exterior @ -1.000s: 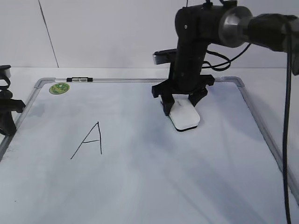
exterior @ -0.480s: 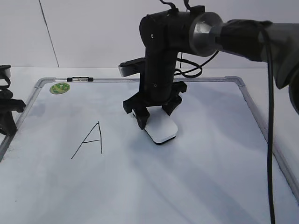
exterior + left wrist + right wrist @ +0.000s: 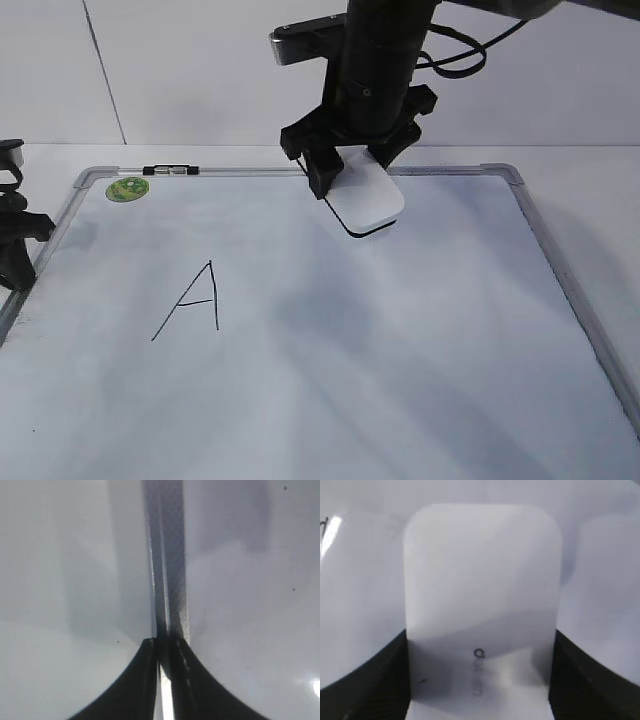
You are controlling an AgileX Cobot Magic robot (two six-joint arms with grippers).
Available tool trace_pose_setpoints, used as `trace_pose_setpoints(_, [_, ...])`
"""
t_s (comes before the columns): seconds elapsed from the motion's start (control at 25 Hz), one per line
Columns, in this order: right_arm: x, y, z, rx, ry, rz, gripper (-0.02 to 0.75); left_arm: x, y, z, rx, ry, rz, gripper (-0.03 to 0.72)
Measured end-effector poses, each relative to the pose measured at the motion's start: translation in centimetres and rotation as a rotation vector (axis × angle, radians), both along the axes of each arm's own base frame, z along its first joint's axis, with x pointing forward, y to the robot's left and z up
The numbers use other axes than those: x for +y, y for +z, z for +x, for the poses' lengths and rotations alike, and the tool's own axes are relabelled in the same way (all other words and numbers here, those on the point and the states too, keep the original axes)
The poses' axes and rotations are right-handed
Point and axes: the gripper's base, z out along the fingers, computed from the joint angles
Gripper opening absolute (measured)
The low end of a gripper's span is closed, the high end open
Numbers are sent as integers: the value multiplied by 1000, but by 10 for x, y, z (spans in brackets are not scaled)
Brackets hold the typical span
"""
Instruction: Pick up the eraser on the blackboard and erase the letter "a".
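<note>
Above the board's far edge: right gripper [image 3: 352, 172], jaws clamped on the eraser [image 3: 365, 199], held clear of the blackboard [image 3: 350, 350].
Left gripper [image 3: 165, 680]: jaws closed, empty, at the frame.
Letters: only "A" [image 3: 195, 300] visible; no cursive "a".
Risk: wiping "A" by mistake.

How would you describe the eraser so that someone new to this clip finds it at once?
Start at the big white board with the grey metal frame that fills the table. Near the middle of its far edge, the black right hand grips a white rounded block, the eraser, tilted with a dark underside. The other marks on the board, a black letter A and a round green sticker, lie flat.
</note>
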Motion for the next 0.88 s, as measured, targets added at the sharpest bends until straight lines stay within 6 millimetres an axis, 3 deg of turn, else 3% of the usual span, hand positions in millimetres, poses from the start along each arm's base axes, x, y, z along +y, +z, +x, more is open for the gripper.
trace_pose_setpoints(0.16, [-24, -10, -4, 57, -44, -32, 568, 0, 0, 0, 0, 0, 0, 57])
trace_pose_setpoints(0.64, [-131, -20, -30, 193, -311, -79, 568, 0, 0, 0, -2, 0, 0, 60])
trace_pose_setpoints(0.88, [-155, -41, -39, 262, -376, -94, 568, 0, 0, 0, -2, -1, 2, 61])
